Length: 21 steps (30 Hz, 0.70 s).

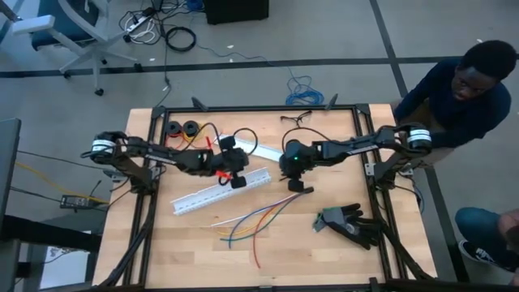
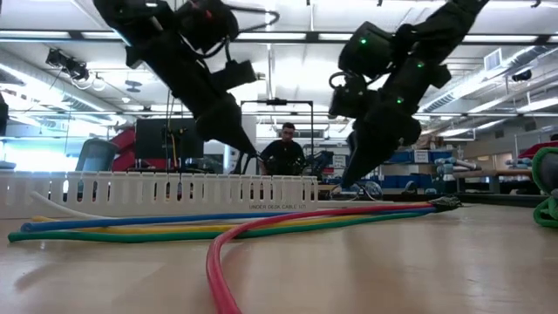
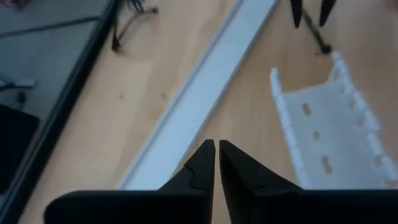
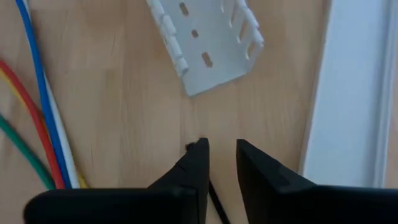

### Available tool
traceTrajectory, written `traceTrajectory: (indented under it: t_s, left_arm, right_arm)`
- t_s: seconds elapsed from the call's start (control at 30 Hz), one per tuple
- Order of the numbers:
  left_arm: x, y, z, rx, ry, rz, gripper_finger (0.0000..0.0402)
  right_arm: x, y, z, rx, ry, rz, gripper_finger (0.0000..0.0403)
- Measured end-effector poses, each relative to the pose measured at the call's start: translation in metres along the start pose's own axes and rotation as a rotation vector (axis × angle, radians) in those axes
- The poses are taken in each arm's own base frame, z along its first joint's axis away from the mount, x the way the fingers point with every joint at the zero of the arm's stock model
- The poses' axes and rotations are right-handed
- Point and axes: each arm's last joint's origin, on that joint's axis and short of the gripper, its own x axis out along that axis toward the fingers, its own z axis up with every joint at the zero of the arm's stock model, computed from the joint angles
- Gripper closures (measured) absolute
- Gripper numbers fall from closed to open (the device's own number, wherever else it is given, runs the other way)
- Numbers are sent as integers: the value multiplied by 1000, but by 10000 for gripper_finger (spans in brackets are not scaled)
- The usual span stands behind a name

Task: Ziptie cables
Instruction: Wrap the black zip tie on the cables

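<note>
While both dark arms hang over the middle of the wooden table (image 1: 324, 259), the left gripper (image 3: 216, 152) sits above the flat white duct cover strip (image 3: 205, 93), fingers parted by only a hairline slit, gripping nothing. The right gripper (image 4: 221, 152) hovers just off the end of the white slotted plastic duct (image 4: 208, 37), fingers a narrow gap apart, empty. The thin black plastic ziptie (image 4: 214, 196) lies on the wood beneath its fingers. The loose blue, red, yellow, green and white cables (image 1: 247, 223) lie at 6 o'clock from the duct, near the black glove (image 1: 350, 223) at 3 o'clock.
</note>
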Motion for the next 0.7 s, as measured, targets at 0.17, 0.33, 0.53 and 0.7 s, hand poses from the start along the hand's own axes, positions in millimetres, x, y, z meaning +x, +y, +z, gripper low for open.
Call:
traceTrajectory:
  t_s: [0.17, 0.33, 0.53, 0.7]
  left_arm:
    - [2, 5, -8, -44, 0, -126, 360]
    - [-6, 4, -37, -180, -108, -130, 360]
    - [-27, 5, -62, -307, -261, -199, 359]
    - [-33, 6, -65, -310, -292, -204, 359]
  right_arm:
    - [1, 0, -2, -52, 45, 16, 322]
    - [1, 2, -4, -86, 59, 67, 325]
    - [3, 2, 0, -99, 18, 64, 326]
    - [13, 4, -2, -103, 27, 69, 326]
